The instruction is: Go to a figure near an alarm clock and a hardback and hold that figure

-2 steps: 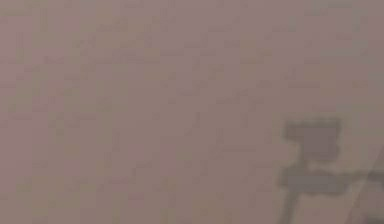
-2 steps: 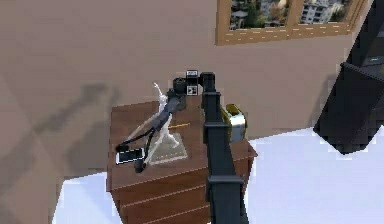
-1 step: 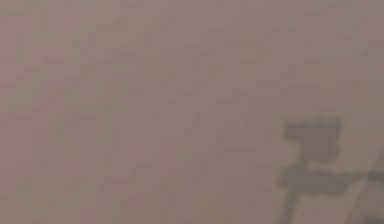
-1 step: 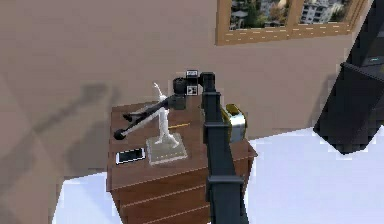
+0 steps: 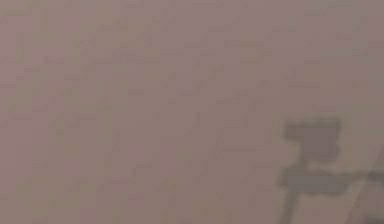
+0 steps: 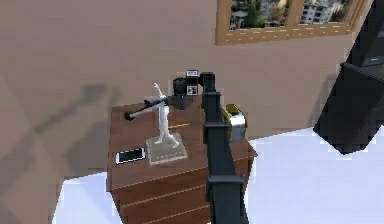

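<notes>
Looking along the arm side view, I see the arm running up from the bottom edge across a brown chest of drawers. The gripper points toward that view's left. The figure is a thin pale upright shape on a flat base, standing on the chest's top. The gripper's dark body crosses its upper part in the picture, and I cannot tell whether they touch. I also cannot tell how the fingers are set or whether they hold anything.

A phone lies flat just left of the base, and a small yellowish block sits right of the arm. A wood-framed window is up on the wall, with a dark cabinet at the right. The forward view shows a plain wall.
</notes>
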{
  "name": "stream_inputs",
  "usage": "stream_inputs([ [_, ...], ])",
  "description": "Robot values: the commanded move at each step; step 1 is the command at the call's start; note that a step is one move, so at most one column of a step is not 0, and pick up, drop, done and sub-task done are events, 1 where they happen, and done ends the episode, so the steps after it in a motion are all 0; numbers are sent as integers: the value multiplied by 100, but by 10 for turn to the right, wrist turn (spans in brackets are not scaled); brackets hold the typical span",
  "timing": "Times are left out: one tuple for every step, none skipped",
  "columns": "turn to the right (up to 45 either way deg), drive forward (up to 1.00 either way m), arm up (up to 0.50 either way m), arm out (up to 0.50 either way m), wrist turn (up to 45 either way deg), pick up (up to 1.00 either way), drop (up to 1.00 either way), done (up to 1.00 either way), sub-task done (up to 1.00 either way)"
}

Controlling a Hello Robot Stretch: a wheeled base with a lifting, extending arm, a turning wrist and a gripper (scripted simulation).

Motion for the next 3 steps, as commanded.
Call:
stream_inputs([
  [0, 0, -30, 0, 0, 0, 0, 0, 0],
  [0, 0, 0, 0, 0, 100, 0, 0, 0],
  [0, 0, 10, 0, 0, 0, 0, 0, 0],
])
